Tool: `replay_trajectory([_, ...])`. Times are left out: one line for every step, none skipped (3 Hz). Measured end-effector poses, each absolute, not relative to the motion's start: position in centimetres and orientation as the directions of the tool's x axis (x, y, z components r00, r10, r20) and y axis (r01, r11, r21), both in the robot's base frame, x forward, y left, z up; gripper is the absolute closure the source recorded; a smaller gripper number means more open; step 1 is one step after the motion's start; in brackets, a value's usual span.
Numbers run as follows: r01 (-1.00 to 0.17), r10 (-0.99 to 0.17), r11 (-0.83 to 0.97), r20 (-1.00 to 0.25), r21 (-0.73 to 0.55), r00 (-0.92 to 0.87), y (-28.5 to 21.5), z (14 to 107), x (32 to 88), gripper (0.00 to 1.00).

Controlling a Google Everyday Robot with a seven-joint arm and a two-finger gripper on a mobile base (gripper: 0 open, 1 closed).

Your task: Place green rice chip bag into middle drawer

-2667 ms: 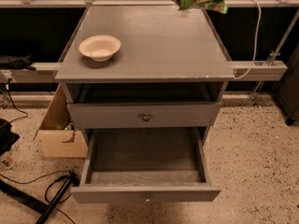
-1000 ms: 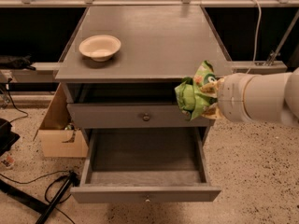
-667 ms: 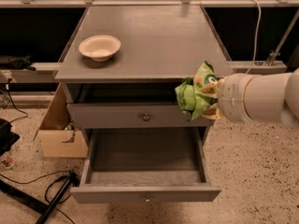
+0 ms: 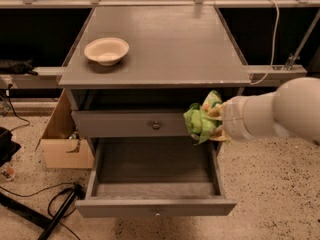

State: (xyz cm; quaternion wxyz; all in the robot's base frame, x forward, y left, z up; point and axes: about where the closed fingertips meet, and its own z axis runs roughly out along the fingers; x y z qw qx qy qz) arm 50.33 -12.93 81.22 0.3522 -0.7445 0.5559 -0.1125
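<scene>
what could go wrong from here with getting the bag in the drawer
1. The gripper holds the bag above the open drawer's right edge. Released here, it might catch the side wall or drop onto the floor.
2. The bag hangs level with the upper drawer front and close to it, so moving inward could snag or crumple it there.
3. Most of the bag sticks out past the gripper, so it may slip on a quick move.
</scene>
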Motion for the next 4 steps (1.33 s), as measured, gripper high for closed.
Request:
replay_trajectory([-0.851,-0.924,-0.128,-0.251,-0.509,0.289,-13.2,73.2,51.0,1.00])
replay_trajectory([-0.909,-0.930,-0.115,-0.279,-0.401,0.240,-12.7,66.9,52.3,1.00])
replay_trajectory([-0.936,-0.923,-0.150,-0.295,-0.318,0.248,-10.6,61.9,53.7,1.00])
replay_trajectory([-0.948,-0.914,-0.206,-0.297,-0.241,0.275,-8.2,57.3,54.4,1.00])
